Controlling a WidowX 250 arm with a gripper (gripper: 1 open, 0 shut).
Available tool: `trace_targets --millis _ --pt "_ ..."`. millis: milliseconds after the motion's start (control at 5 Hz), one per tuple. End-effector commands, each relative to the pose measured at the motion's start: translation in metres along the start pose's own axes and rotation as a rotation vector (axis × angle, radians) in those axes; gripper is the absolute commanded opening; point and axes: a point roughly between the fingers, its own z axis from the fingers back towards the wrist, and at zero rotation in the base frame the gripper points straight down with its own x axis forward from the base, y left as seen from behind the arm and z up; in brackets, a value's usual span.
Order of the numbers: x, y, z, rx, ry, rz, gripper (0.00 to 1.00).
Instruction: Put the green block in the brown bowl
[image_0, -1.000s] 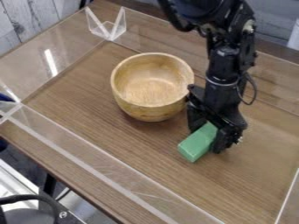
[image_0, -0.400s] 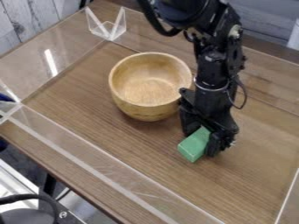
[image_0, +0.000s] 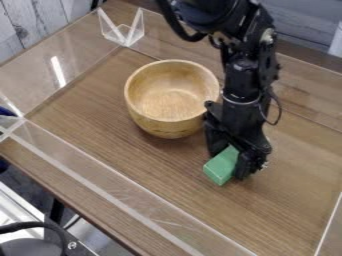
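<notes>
The green block (image_0: 222, 167) lies on the wooden table just right of and in front of the brown bowl (image_0: 171, 97). My gripper (image_0: 235, 158) points straight down over the block's far end, open, its dark fingers standing on either side of that end. The fingers are low, at about table height, and hide the back part of the block. The bowl is empty and upright, its rim close to my gripper's left side in the view.
Clear acrylic walls (image_0: 80, 150) border the table along the left and front. A clear plastic stand (image_0: 123, 28) sits at the back left corner. The robot arm (image_0: 227, 30) rises beside the bowl toward the top of the view.
Over the last second the arm shifted slightly left and down around the block. Since 0.4 s ago nothing has moved.
</notes>
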Motion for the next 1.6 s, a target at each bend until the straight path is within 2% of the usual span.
trace_targets --millis 0,200,600,800,1200,1400 --pt "0.014 0.0 0.015 -0.008 -0.043 -0.02 1.0" --pt "0.023 -0.002 0.012 -0.023 -0.031 -0.04 1.0" --pt "0.03 -0.003 0.01 -0.064 -0.057 -0.125 1.0" --pt "0.032 -0.004 0.009 -0.041 -0.086 -0.127 0.0" --pt "0.032 -0.009 0.022 -0.035 -0.085 -0.116 0.0" --pt "0.032 -0.009 0.029 -0.012 -0.119 -0.113 0.0"
